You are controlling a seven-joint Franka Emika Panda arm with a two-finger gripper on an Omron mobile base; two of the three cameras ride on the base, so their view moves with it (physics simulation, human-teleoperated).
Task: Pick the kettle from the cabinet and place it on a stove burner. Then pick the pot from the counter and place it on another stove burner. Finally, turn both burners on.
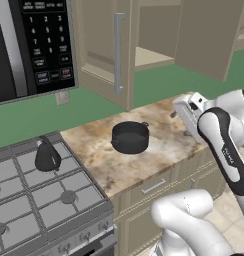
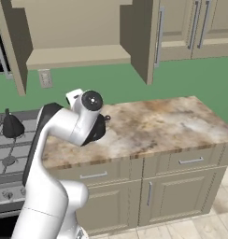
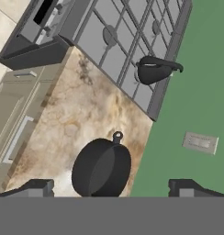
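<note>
Kettle [image 1: 47, 156] seated on rear stove burner [image 3: 148, 82]. Pot [image 1: 130, 137] on bench [image 1: 159, 150]. Fingers [image 3: 111, 187] spread wide to the right of pot, holding nothing.

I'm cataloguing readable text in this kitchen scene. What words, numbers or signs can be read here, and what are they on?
"1 2 3", "4 5 6", "7 8 9": digits on the microwave keypad, barely readable in the left base view.
Other keypad buttons: white lettering too small and blurred to read.
Black band on the robot arm: a small white mark, unreadable.
Kettle, pot, cabinet, stove: no text.
</note>
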